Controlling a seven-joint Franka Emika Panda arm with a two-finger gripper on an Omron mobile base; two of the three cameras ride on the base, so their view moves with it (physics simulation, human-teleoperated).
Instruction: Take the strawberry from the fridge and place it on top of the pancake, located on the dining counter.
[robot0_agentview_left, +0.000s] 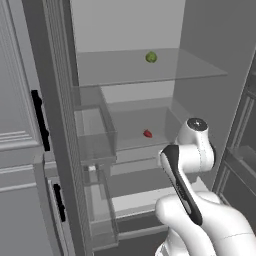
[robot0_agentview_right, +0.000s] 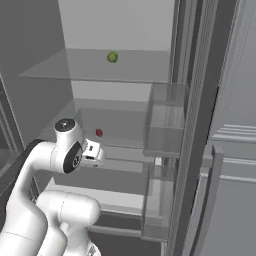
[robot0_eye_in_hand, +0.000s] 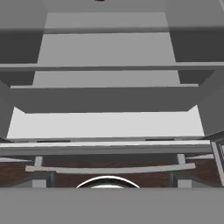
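The fridge stands open in front of the robot. The strawberry lies on the middle glass shelf, towards the front, a bit right of the shelf centre in the left base view. One shelf higher sits a small green fruit, well apart from it and not the target.

Handling, as a judgement: the strawberry is very light and soft, prob. easy to bruise, and its skin is bumpy, but it may still roll or slip on the glass when touched. It is much smaller than the gripper, so the fingers must close nearly fully, gently, w/o squeezing hard. Best hold is across the widest part of the body, fingers on two opposite sides, coming from the front just above the shelf.

Direction: the fruit is too small to tell its tip or stem end. In the left base view it looks slightly longer left to right than tall, so the long axis prob. lies flat on the shelf, but I cannot be sure.

The gripper is near the front of the fridge, lower than the strawberry and well apart from it. The pictures do not show the fingers clearly; the jaws are fully apart and hold nothing. The hand view looks at the lower shelves and drawers.
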